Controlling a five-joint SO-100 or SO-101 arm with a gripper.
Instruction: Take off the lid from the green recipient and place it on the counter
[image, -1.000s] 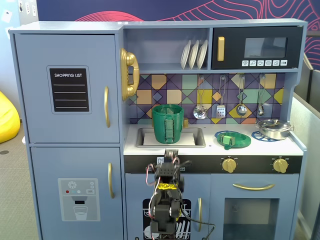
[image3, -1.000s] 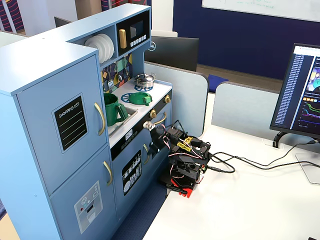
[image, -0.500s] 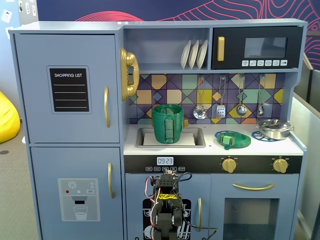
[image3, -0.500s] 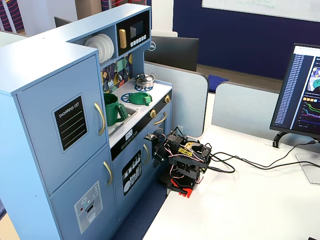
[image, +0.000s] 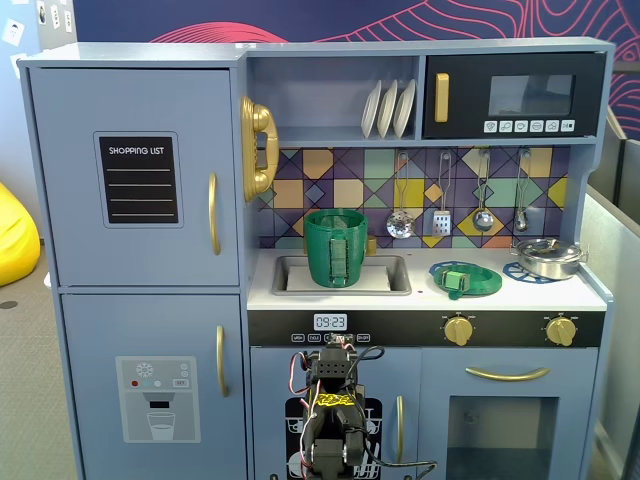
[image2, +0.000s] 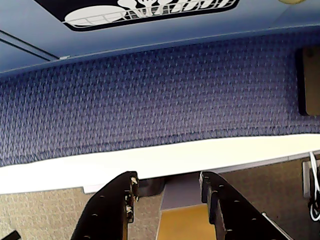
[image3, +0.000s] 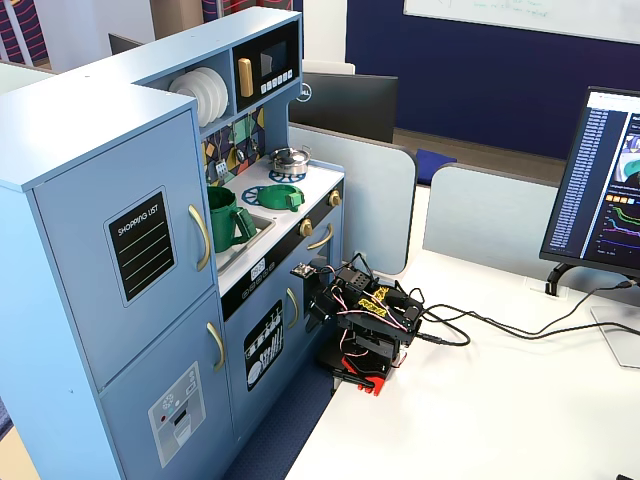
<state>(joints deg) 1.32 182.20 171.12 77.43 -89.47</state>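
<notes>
The green recipient (image: 336, 246) stands upright in the recessed sink with its top open; it also shows in the other fixed view (image3: 228, 218). The lid (image: 466, 279) lies flat on the counter (image: 530, 293), on the left blue burner ring, knob up; it also shows in the other fixed view (image3: 283, 196). My arm (image3: 365, 320) sits folded low on the white table in front of the toy kitchen, well below the counter. In the wrist view my gripper (image2: 167, 180) is open and empty, pointing down at the table edge and blue carpet.
A small silver metal pot (image: 547, 257) sits on the right burner. Utensils (image: 440, 215) hang on the back wall. Cables (image3: 480, 330) run from the arm across the table to a monitor (image3: 610, 180) at the right.
</notes>
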